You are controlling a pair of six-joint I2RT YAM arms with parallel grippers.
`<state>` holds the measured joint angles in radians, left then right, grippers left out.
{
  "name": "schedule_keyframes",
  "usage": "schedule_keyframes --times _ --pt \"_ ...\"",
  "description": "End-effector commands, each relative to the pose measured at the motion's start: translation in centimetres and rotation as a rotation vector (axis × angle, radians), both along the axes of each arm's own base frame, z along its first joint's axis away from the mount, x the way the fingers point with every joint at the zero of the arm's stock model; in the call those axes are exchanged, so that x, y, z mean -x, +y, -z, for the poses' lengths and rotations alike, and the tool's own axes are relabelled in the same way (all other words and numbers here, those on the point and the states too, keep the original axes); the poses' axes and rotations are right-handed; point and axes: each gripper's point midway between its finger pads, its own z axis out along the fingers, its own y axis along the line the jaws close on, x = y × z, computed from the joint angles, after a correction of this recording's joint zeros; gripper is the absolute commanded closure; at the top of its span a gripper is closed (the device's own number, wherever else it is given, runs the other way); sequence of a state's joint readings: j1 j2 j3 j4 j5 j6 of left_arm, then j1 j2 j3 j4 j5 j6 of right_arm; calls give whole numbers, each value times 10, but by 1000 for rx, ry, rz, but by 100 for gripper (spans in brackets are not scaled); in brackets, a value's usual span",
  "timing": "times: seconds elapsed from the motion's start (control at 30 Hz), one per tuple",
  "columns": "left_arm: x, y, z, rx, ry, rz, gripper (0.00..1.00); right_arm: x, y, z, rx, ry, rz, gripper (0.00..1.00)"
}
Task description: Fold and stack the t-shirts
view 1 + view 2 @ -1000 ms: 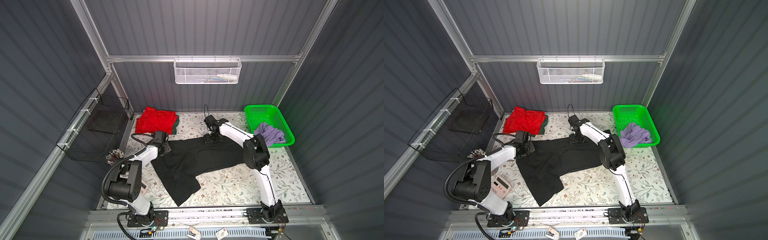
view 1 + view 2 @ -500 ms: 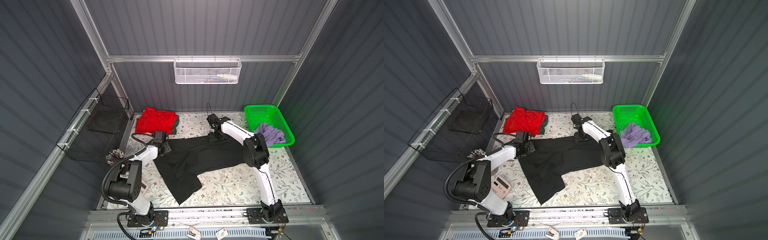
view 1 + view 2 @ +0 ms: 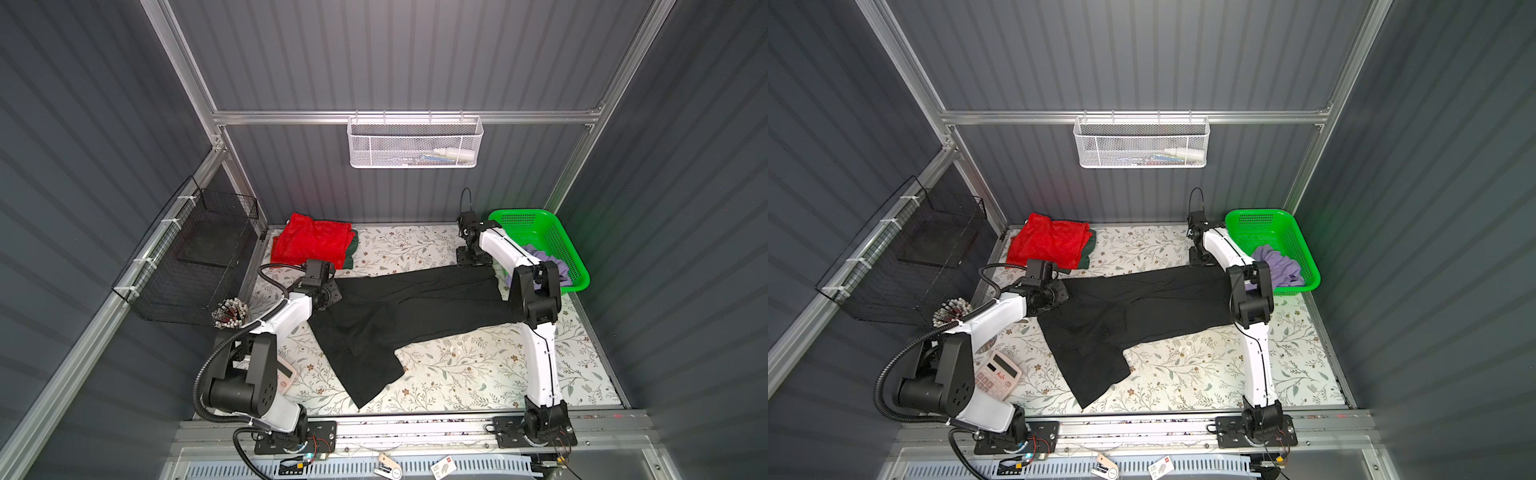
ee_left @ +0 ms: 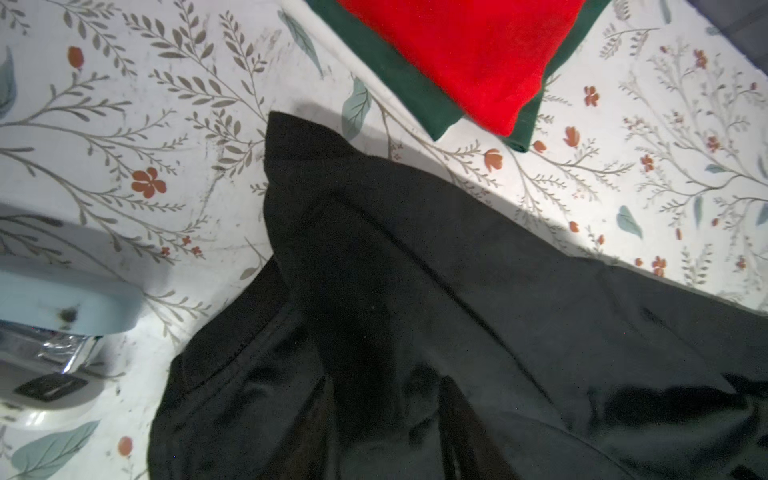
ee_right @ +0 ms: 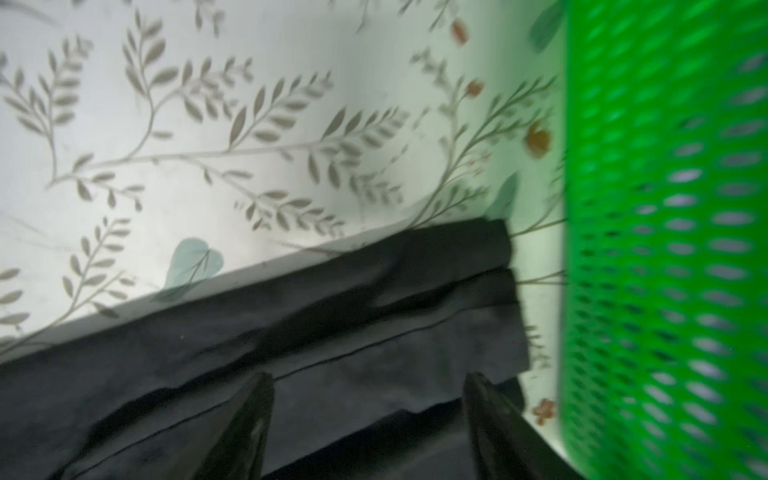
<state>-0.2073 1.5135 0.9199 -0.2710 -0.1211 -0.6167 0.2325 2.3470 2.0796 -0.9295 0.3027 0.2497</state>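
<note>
The black shirt (image 3: 395, 311) lies spread on the worktop (image 3: 457, 365) between the two end effectors, with one far corner at each. In both top views a long part of it trails away from the left end effector (image 3: 328, 296) toward the front edge. It is rumpled and not yet folded.

The right end effector (image 5: 368, 376) hangs low over the shirt's corner nearest the basket (image 5: 665, 208). Its fingers (image 5: 249, 424) stand wide apart. Flat cloth shows in the gap between them and nothing is gripped. The basket stands just beside this end effector on its outer side, close to the shirt's edge but apart from it. The lavender shirt (image 3: 1277, 264) lies crumpled inside the basket, a little nearer the front than the end effector.

The left end effector (image 3: 1059, 293) sits at the shirt's opposite corner, where the cloth rises in a ridge. In the left wrist view its fingers are lost, dark against dark cloth, so I cannot tell whether they are spread or closed on the shirt.

Just beyond this end effector, toward the back wall, the red shirt (image 4: 469, 54) rests folded on the green shirt (image 4: 399, 83), whose edge shows along two sides. That stack is near the black shirt's corner but does not touch it.
</note>
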Motion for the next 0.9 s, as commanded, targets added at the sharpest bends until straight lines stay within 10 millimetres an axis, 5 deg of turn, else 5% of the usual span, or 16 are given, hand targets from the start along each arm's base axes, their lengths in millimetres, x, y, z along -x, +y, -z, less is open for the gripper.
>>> schedule_keyframes --times 0.0,0.27,0.87 --pt "15 -5 -4 60 12 10 54 -8 -17 5 85 8 10 27" --pt "34 -5 -28 94 -34 18 47 -18 -41 24 191 45 28 29" --pt "33 -5 -21 77 -1 26 45 -12 -53 31 113 85 64 37"
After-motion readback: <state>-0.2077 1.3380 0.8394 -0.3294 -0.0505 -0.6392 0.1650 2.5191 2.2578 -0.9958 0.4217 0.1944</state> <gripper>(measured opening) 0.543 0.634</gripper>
